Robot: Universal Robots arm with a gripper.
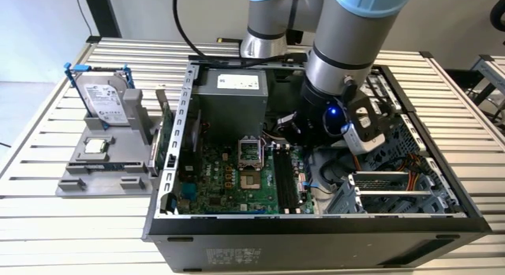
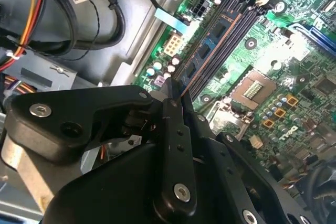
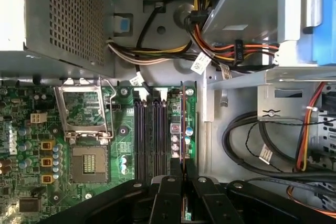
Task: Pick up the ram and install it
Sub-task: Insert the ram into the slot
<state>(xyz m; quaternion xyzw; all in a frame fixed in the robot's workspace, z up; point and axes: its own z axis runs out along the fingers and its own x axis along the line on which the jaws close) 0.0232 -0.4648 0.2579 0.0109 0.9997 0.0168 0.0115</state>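
Closest to the wrist cameras, the gripper (image 3: pixel 182 170) is clenched on the ram (image 3: pixel 182 124). The ram shows edge-on as a thin upright strip just beside the empty black memory slots (image 3: pixel 149 135), on their side away from the processor socket (image 3: pixel 89 163); whether it is seated cannot be told. Doing this step well probably means keeping the stick upright and parallel to the slots, and pressing evenly so neither end jams. Around the slots spread the green motherboard (image 3: pixel 123 111) and the open computer case (image 1: pixel 316 230). Farther from the slots, a slatted table (image 1: pixel 47 227) carries a grey fixture (image 1: pixel 99 177) holding a hard drive (image 1: pixel 106 100).
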